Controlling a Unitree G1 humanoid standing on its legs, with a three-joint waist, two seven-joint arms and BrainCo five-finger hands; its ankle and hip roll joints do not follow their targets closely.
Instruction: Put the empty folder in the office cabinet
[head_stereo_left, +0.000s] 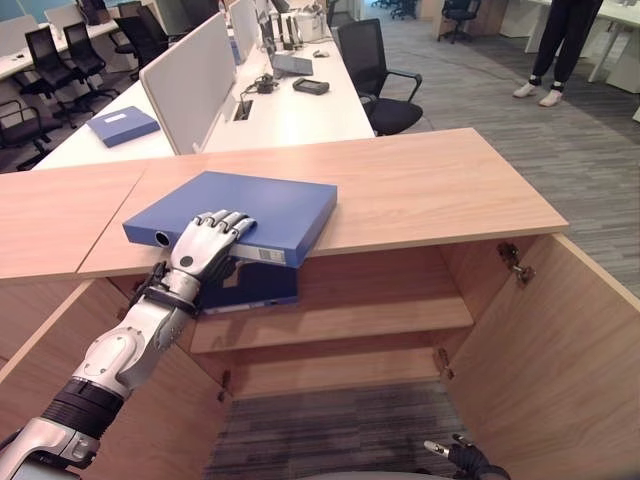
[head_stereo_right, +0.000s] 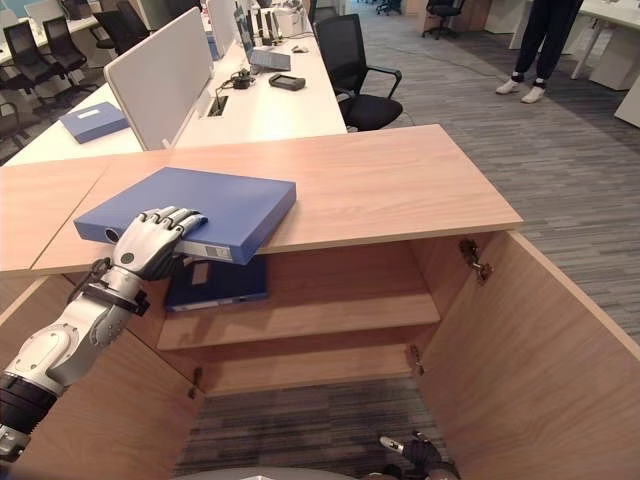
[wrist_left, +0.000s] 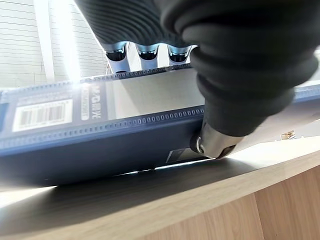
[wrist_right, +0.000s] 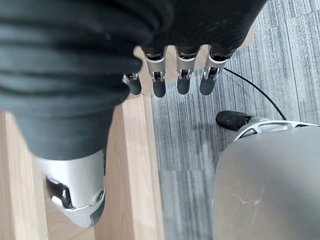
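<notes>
**Left eye view: folder gripped at the cabinet top's front edge**

Left eye view shows the blue folder (head_stereo_left: 240, 215) tilted on the cabinet (head_stereo_left: 420, 190) top, its near corner jutting past the front edge. The left hand (head_stereo_left: 208, 242) clamps that overhanging end, fingers curled over the upper face; the left wrist view has the thumb (wrist_left: 215, 142) pressed under the spine, so the hand is gripping the folder. The rest of the wooden top to the right of the folder is bare.

Below the edge, the cabinet stands open. Its right door (head_stereo_left: 560, 340) swings out wide toward the camera, and the left door (head_stereo_left: 40, 350) is open beside the left arm. Carpet (head_stereo_left: 330, 430) shows between the doors.

Inside are two shelves. A second blue folder (head_stereo_left: 255, 285) lies flat at the left end of the upper shelf (head_stereo_left: 380, 315), directly under the gripped one; the remainder of that shelf is free. The lower shelf (head_stereo_left: 340, 370) holds nothing visible.

The right hand (wrist_right: 170, 75) hangs low by the right door's edge, fingers relaxed and holding nothing.

Behind the cabinet runs a white desk (head_stereo_left: 290, 110) with a divider panel (head_stereo_left: 190, 80), another blue folder (head_stereo_left: 123, 125), black chairs (head_stereo_left: 375, 75), and a person (head_stereo_left: 560, 50) standing far right on grey carpet.
</notes>
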